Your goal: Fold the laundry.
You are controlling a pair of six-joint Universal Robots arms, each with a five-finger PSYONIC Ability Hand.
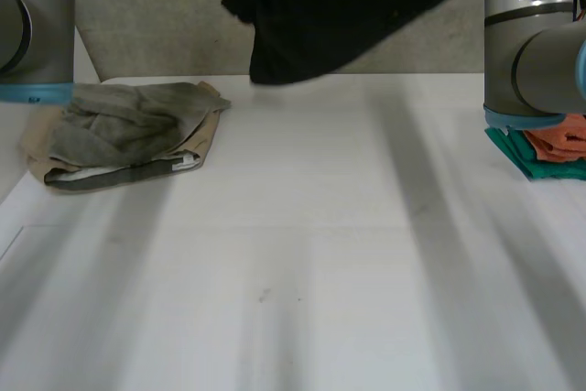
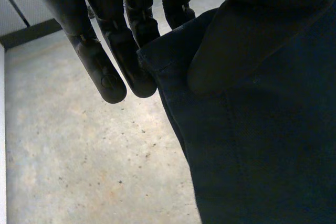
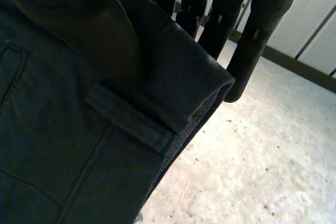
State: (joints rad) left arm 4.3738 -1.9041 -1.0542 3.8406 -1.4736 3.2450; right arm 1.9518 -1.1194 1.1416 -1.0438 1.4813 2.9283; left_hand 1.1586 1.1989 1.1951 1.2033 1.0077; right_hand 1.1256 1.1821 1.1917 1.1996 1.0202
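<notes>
- Pinching a hemmed edge of the dark garment (image 2: pixel 262 156), the left hand (image 2: pixel 113 40) holds its fingers nearly straight. Some pass behind the cloth and the others stand free just beside its edge. The broad dark shape pressed on the front of the cloth seems to be the thumb, though it is hard to tell apart from the fabric.
- The right hand (image 3: pixel 257 35) grips the same garment the same way. Long straight fingers lie behind a turned-over band, the outermost ones reaching past its edge, and the thumb lies flat on the near face of the cloth.
- A belt loop (image 3: pixel 131 121) is sewn across that band just beside the right fingers. Stitched seams run down the cloth beyond it.
- A pale speckled floor (image 2: pixel 79 156) lies beyond both hands and the cloth in the wrist views.
- In the head view the garment hangs in the air at the far side of the table (image 1: pixel 320 254), between the two arms. It is bunched and slanted, with its lowest fold hanging down to the table's far edge. Whether that fold touches the tabletop cannot be told.
- The left arm (image 1: pixel 37 25) and the right arm (image 1: pixel 531 43) stand at either side of the view.
- A crumpled grey and tan pile (image 1: pixel 128 135) lies on the table near the left arm, well apart from the hanging garment.
- An orange and teal stack (image 1: pixel 549 148) lies at the table's right side, orange piece on top, partly hidden behind the right arm.
</notes>
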